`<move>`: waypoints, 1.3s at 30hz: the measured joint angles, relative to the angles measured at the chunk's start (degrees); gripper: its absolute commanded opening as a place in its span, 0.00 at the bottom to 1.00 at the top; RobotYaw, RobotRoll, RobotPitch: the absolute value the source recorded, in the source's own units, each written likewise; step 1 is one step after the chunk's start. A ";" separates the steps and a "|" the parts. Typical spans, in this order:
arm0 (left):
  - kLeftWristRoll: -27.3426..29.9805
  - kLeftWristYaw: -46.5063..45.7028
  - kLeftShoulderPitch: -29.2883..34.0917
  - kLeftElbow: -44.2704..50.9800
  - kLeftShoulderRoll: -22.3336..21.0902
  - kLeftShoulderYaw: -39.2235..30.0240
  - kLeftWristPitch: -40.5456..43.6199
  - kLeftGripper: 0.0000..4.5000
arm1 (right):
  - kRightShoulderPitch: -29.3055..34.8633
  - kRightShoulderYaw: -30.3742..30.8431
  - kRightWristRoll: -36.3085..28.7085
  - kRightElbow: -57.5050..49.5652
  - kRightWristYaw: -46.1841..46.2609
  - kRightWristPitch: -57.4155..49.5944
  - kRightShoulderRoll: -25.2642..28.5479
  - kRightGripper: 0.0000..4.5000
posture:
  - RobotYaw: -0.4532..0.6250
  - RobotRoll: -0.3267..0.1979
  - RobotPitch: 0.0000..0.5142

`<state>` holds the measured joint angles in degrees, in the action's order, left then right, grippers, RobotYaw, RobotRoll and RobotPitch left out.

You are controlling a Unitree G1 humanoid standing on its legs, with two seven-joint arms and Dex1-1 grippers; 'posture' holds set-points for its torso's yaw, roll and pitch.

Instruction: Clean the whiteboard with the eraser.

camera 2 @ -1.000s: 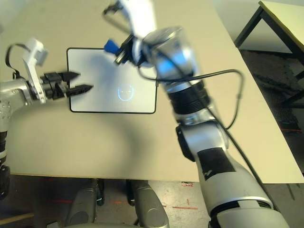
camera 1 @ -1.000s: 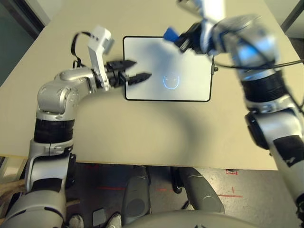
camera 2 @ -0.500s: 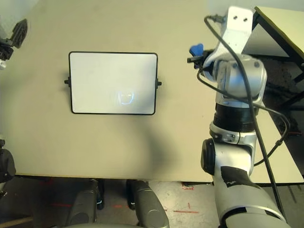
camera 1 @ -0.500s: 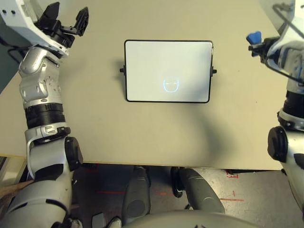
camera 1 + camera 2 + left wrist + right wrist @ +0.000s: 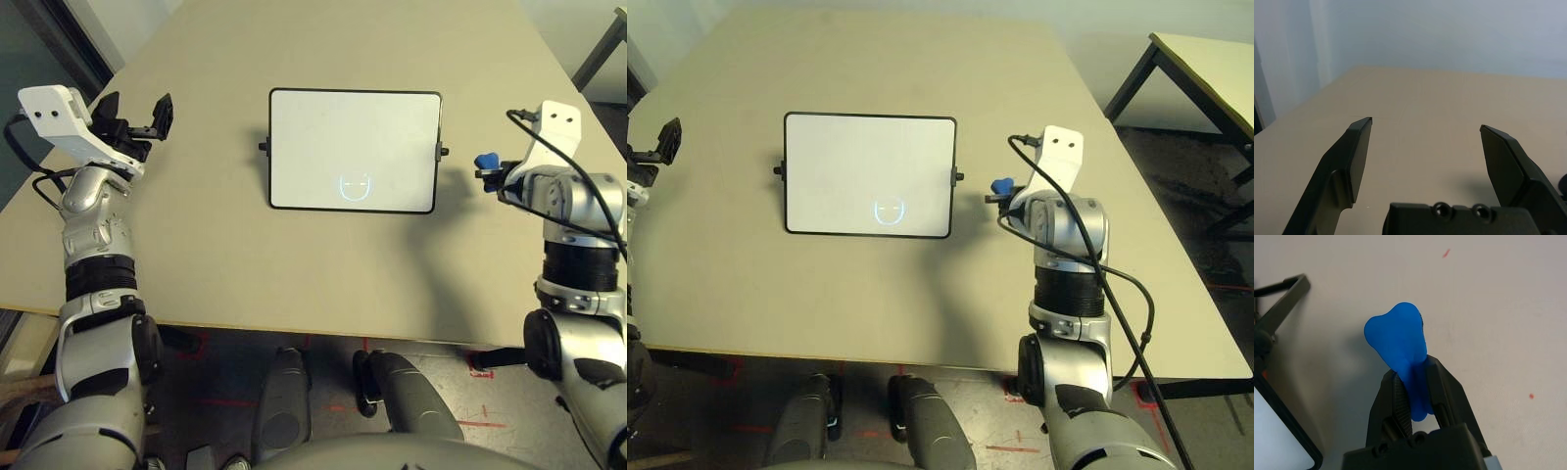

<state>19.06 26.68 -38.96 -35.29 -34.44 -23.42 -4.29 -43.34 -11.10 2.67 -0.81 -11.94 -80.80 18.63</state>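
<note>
The whiteboard (image 5: 355,137) lies flat in the middle of the table, white with a thin black frame, a small knob (image 5: 445,152) on each side and a bluish ring (image 5: 354,186) near its front edge. My right gripper (image 5: 490,170) hovers just right of the board, shut on the blue eraser (image 5: 485,161). In the right wrist view the eraser (image 5: 1398,340) sticks out from between the black fingers (image 5: 1444,391), beside the board's corner (image 5: 1283,293). My left gripper (image 5: 137,110) stands open over the table's far left, well away from the board, with nothing between its fingers (image 5: 1359,152).
The beige table (image 5: 294,264) has its front edge close to my body and bare surface on both sides of the board. A second table (image 5: 1205,59) with black legs stands off to the right.
Both arms have drawn back from the board. The right gripper carried the eraser from over the board's far right part to beside its right edge. The left gripper swung out left.
</note>
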 measured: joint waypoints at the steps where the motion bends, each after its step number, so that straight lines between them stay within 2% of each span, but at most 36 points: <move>1: 0.12 0.05 0.04 0.60 0.13 0.06 0.39 1.00 | 0.26 -0.05 -0.11 0.00 0.33 -0.20 -0.30 0.13 | 0.41 0.62 0.29; 6: 0.57 0.27 0.14 3.15 0.86 1.10 2.91 1.00 | 0.83 -1.28 -0.74 1.89 1.97 0.42 -0.99 0.13 | 0.41 0.62 0.30; 18: 1.13 -0.66 -2.09 3.75 4.35 3.66 7.17 1.00 | 0.81 -3.80 -3.28 9.39 3.48 9.37 0.05 0.99 | 0.39 0.62 0.28; 24: 1.15 -1.51 -2.59 3.84 5.51 4.22 7.09 1.00 | 0.26 -6.84 -5.66 9.81 2.70 17.97 3.13 0.99 | 0.37 0.62 0.26; 29: 0.60 -3.39 -3.60 3.41 5.55 3.99 3.40 1.00 | 0.38 -9.27 -6.67 12.41 2.38 45.03 5.79 0.99 | 0.35 0.62 0.24; 31: 0.44 -4.27 -3.85 1.72 5.55 3.73 1.42 1.00 | 2.81 -9.73 -6.31 16.22 2.90 58.06 6.54 0.99 | 0.35 0.62 0.24; 36: 0.46 -5.32 -3.85 -4.01 5.13 2.03 -0.81 1.00 | 9.02 -10.48 -6.04 29.68 4.83 77.29 6.63 0.99 | 0.37 0.62 0.20; 39: 0.35 -5.59 -3.34 -7.90 3.82 1.24 -2.12 1.00 | 11.65 -11.94 -6.94 37.02 5.64 84.63 6.69 0.99 | 0.37 0.62 0.18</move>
<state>19.40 21.09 -42.30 -43.20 -30.61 -22.18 -6.41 -31.69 -23.03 -4.27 36.20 -6.30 3.83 25.33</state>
